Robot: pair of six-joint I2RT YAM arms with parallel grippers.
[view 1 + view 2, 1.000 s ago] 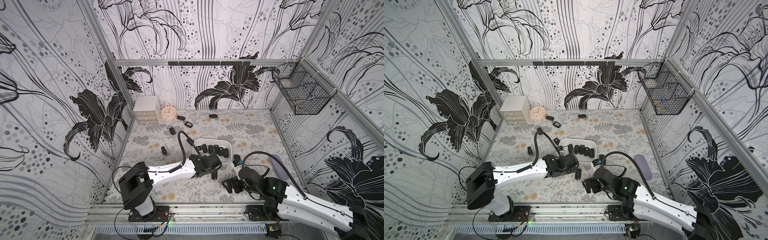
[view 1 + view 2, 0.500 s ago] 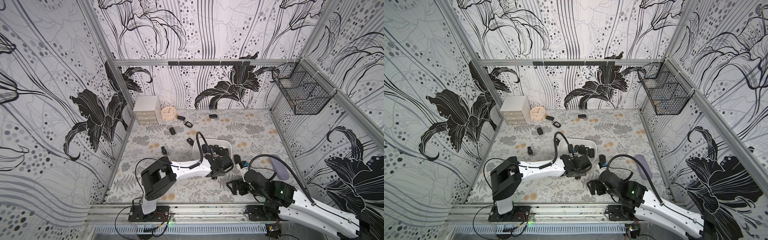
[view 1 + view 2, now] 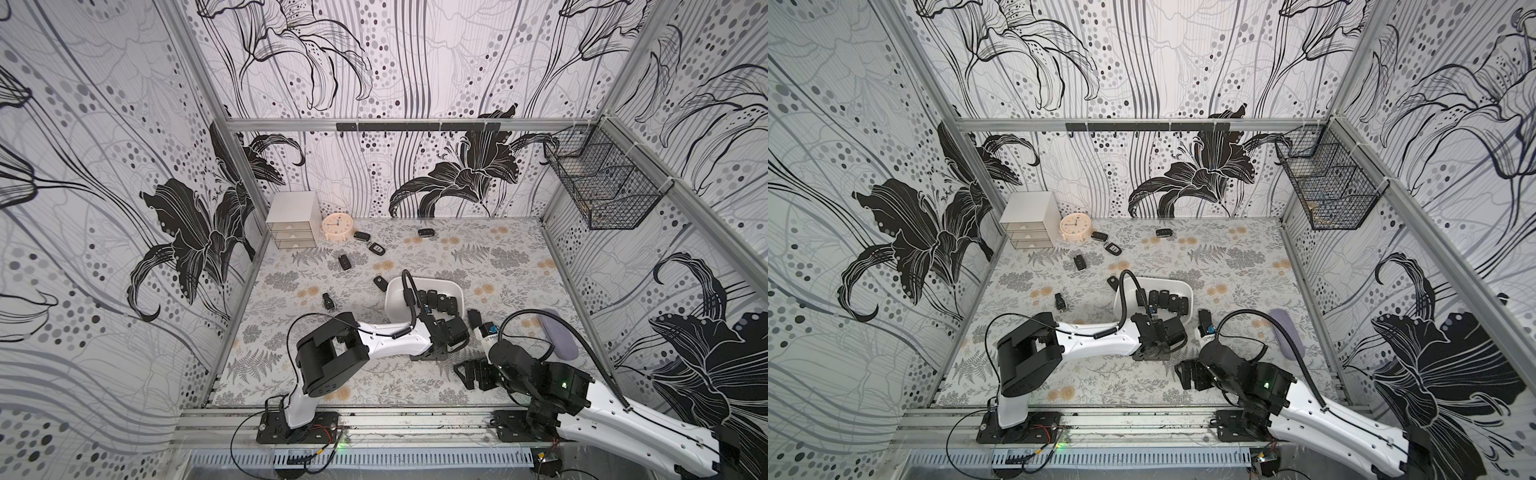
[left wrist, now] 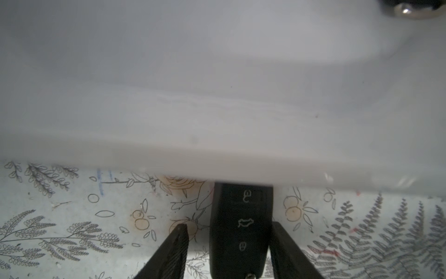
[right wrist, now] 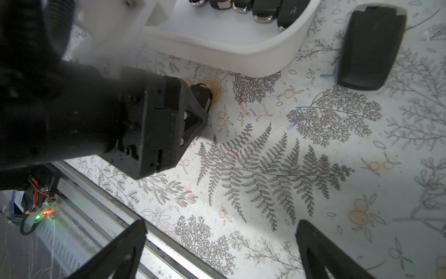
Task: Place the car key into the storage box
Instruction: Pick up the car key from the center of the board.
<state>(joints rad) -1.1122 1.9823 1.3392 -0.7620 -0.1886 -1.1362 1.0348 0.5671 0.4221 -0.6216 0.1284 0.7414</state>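
Plainly, the car key [image 4: 241, 224] is a slim black fob with three small white button icons in a row down its face and a glint of metal at one end. It lies on the floral counter [image 4: 72, 217], just outside the storage box [image 4: 217, 108], with its far end tucked under the box's rounded white rim.

The left gripper [image 4: 229, 227] straddles the key and is partly open. One finger [image 4: 284, 246] sits against the key's side. The other finger [image 4: 176, 246] stands a little apart from it, with a strip of counter showing between them.

In the right wrist view, the key's tip [image 5: 201, 95] peeks out past the left gripper, close to the box's outer wall.

The right gripper [image 5: 220, 224] is spread wide over bare counter and has hold of nothing.

Other black keys [image 5: 265, 9] lie inside the box. One more fob [image 5: 371, 46] rests on the counter just beside the box.
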